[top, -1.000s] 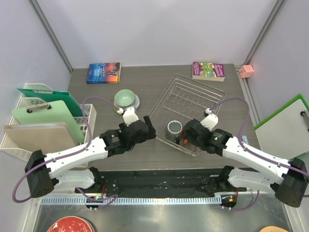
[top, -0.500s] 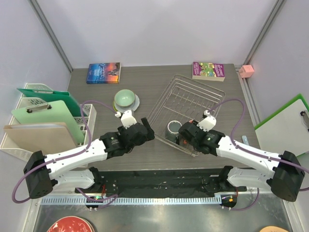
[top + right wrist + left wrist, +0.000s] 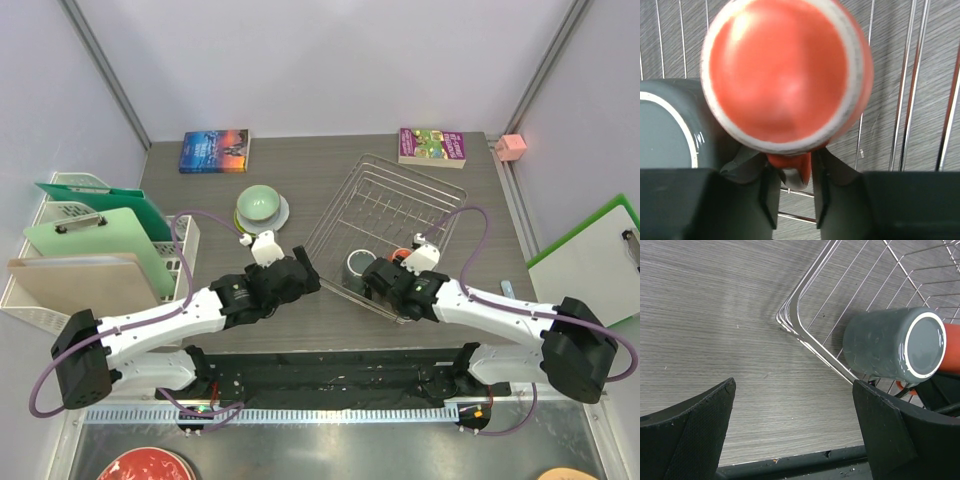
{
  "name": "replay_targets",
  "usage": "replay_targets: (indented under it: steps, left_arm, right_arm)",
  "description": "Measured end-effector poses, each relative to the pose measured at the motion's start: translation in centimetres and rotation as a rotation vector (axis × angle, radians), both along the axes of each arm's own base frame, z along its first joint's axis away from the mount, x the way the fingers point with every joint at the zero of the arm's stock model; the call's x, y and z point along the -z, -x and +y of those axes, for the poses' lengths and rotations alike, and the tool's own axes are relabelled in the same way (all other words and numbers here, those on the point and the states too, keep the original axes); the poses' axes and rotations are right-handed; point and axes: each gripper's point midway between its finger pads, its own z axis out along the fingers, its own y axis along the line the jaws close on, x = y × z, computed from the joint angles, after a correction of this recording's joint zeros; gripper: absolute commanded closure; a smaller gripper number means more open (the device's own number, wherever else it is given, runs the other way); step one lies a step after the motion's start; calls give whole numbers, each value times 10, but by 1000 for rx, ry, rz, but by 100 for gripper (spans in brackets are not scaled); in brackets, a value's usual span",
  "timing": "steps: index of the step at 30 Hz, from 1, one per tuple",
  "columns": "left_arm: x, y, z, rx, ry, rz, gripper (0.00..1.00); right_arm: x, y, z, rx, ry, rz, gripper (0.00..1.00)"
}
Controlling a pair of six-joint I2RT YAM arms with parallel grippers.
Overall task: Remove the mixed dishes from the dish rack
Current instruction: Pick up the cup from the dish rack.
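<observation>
The silver wire dish rack (image 3: 405, 205) stands right of centre. A grey metallic mug (image 3: 359, 266) lies in its near-left corner, and shows on its side in the left wrist view (image 3: 890, 345). My right gripper (image 3: 792, 192) is inside the rack, shut on the handle of the orange mug (image 3: 785, 75), which fills the right wrist view beside the grey mug (image 3: 665, 130). My left gripper (image 3: 795, 435) is open and empty over the table, just left of the rack's corner (image 3: 790, 322). The mint-green bowl (image 3: 258, 203) sits on the light grey plate (image 3: 284, 212) left of the rack, with the lime-green plate's edge (image 3: 243, 228) showing.
Two books lie at the back, one on the left (image 3: 215, 150) and one on the right (image 3: 433, 146). White file trays with clipboards (image 3: 95, 240) stand at the left. A green-edged clipboard (image 3: 590, 260) leans at the right. A red plate (image 3: 145, 466) lies below the table's near edge.
My right gripper has come down beside the grey mug, with the orange mug in it. The left gripper has barely shifted.
</observation>
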Motion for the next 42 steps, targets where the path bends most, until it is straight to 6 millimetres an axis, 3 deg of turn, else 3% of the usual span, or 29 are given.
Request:
replay_targets:
  steps: [5,6,7,15,19,26,31,35,42]
  left_arm:
    - [3,1,1,0,-3,6,3]
    - [3,1,1,0,-3,6,3]
    - [3,1,1,0,-3,6,3]
    - [3,1,1,0,-3,6,5]
    - [3,1,1,0,-3,5,5]
    - [2,-1,3,-11,-11,-5,6]
    - [-3,-6,6,-14,-35,-37,4]
    - [-29,-10,5,22,-3,-118,2]
    - [-133,-3,0,125,303,-375,0]
  right_arm:
    - [-1,1,-3,-1,11,-3,86]
    - [-1,1,-3,-1,8,-4,96]
    - [-2,2,-3,-4,11,-1,99]
    - [-19,10,-10,-39,30,11,99]
    - [-53,10,-15,-64,35,-29,99]
    - [-130,-1,-19,-128,34,-175,99]
    - [-157,-2,-14,-249,33,-268,99]
    - [-174,-5,-3,-311,-6,-337,99]
    - [-179,-11,31,-413,-140,-429,99]
